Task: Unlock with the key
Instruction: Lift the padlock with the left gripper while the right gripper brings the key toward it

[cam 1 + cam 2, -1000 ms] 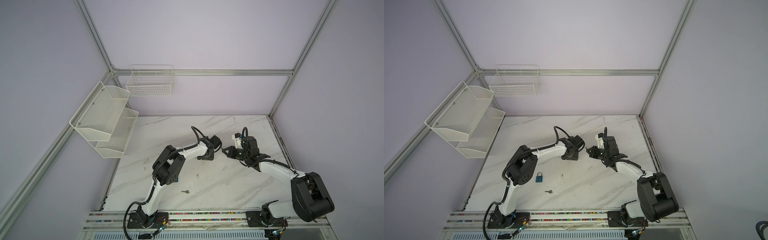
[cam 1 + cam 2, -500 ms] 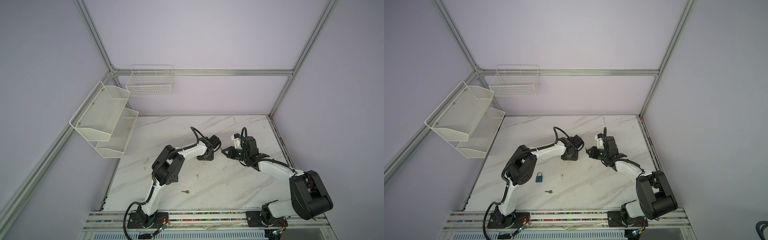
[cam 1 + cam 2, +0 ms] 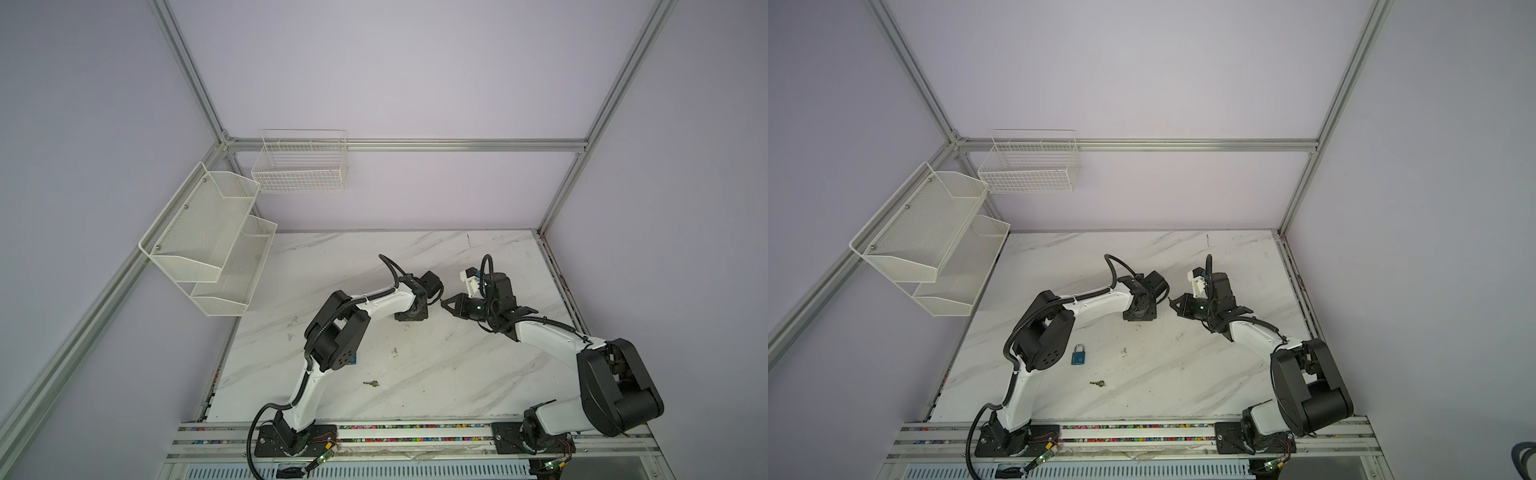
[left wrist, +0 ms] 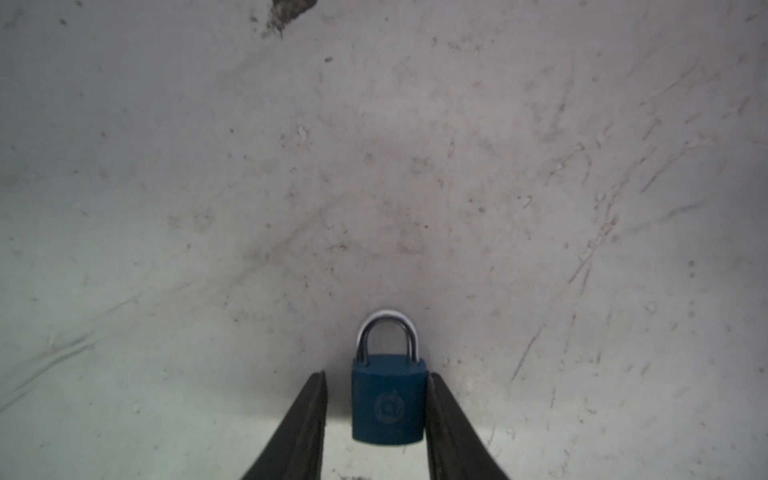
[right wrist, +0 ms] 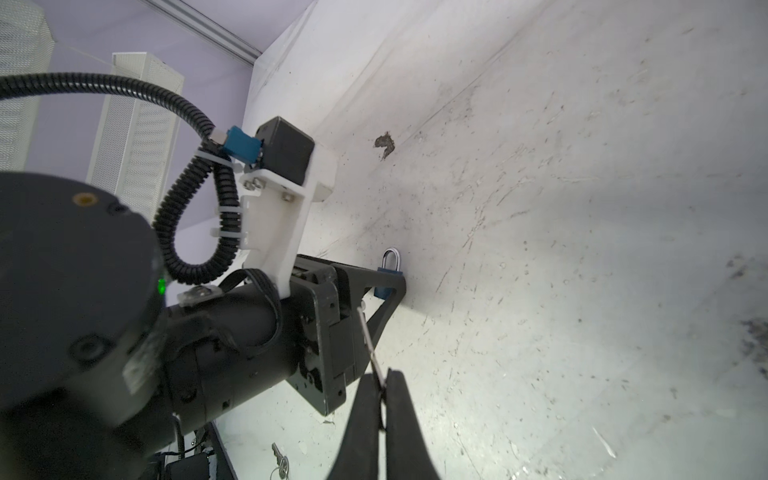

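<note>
Looking at the left gripper (image 4: 377, 375): jaws apart around a blue padlock (image 4: 388, 407) on the marble table (image 4: 415, 166), one finger (image 4: 446, 419) touching its side, a gap on the other. Close by, the right gripper (image 5: 383, 380) is pinched tight on a key (image 5: 368, 336). Farther out, a second padlock (image 3: 1078, 354) and a loose key (image 3: 1097, 383) lie on the table too.

You have one padlock (image 4: 388, 403) on the table (image 4: 166, 166) between the jaws of the left gripper (image 4: 376, 375), the right gripper (image 5: 383, 376) with a key (image 5: 368, 345) just to its right, a second padlock (image 3: 1078, 354) and loose key (image 3: 1098, 383) nearer the front.
</note>
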Robot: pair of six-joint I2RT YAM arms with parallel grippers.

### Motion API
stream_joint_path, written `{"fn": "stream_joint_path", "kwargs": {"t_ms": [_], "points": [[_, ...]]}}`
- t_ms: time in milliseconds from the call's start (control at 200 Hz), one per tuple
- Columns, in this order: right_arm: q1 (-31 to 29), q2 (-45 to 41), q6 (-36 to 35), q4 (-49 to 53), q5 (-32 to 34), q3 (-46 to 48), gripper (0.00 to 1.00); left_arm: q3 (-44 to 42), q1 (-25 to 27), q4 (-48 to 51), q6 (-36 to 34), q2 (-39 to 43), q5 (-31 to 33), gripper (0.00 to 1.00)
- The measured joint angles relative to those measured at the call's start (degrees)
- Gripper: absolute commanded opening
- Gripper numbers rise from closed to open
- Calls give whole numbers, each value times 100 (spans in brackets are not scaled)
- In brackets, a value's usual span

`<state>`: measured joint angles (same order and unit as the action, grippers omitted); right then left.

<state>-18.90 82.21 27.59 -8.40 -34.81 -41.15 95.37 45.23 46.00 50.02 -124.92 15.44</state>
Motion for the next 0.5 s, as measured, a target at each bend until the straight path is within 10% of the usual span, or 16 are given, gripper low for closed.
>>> {"fn": "stream_joint_path", "kwargs": {"t_ms": [505], "points": [[0, -2, -46, -96, -212, 0, 0, 87, 70, 0, 225, -92, 175, 31]]}}
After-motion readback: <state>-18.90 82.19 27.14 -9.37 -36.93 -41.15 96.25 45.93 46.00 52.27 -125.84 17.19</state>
